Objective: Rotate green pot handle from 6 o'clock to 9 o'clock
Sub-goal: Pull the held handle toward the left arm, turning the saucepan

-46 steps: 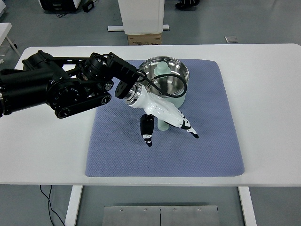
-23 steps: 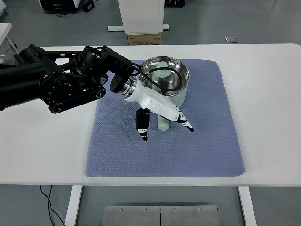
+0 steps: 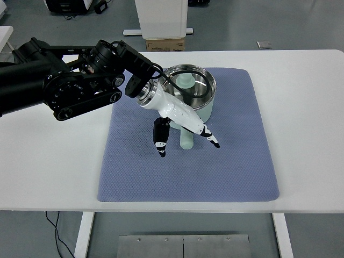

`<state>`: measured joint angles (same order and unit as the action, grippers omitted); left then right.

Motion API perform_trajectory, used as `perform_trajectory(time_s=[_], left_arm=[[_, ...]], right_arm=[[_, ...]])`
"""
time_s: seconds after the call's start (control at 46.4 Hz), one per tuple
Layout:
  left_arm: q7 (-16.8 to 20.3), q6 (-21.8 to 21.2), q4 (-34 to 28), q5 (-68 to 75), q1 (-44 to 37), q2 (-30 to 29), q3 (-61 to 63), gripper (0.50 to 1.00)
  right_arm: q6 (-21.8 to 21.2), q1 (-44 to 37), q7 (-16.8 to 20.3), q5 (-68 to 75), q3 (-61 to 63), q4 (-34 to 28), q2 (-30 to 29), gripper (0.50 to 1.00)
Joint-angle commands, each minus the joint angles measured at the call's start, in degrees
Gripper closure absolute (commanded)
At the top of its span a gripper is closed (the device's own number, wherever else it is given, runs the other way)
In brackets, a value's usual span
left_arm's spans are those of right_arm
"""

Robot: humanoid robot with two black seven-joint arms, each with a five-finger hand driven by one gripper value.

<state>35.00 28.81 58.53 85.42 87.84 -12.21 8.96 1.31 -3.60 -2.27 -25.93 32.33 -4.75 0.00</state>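
A pale green pot (image 3: pixel 199 92) with a shiny steel inside stands at the back of the blue mat (image 3: pixel 236 161). Its green handle (image 3: pixel 186 141) points toward the near edge, roughly 6 o'clock. My left hand (image 3: pixel 183 141), white with black fingertips, hovers over the handle with its fingers spread to either side: the thumb (image 3: pixel 160 141) is left of the handle, the other fingers (image 3: pixel 207 134) lie across to its right. It holds nothing. The black left arm (image 3: pixel 70 86) reaches in from the left edge.
The mat lies on a white table (image 3: pixel 312 107). A cardboard box (image 3: pixel 165 44) and a white column base stand on the floor behind the table. A black cable loops over the pot's rim by the wrist.
The left hand has drawn back up and left a little over the handle. The pot and its handle have stayed where they were.
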Motion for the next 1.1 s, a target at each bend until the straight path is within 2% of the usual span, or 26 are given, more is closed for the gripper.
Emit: perform_trajectory(time_s=[0.0,0.237,1.077], left_arm=[[0.0,1.1,0.0,0.1,0.6,0.0,0.0,0.500],[0.0,3.6,0.0,0.3,1.3,0.1,0.3,0.500],[0.0,3.6,-0.1,6.5,2.6,1.1,1.6,0.500]], right_arm=[[-0.1,0.0,0.0,0.0,0.0,0.0,0.0,0.500],[0.0,0.0,0.0,0.0,0.0,0.0,0.0,0.500],[0.0,0.0,-0.1,0.0,0.0,0.0,0.0,0.500]])
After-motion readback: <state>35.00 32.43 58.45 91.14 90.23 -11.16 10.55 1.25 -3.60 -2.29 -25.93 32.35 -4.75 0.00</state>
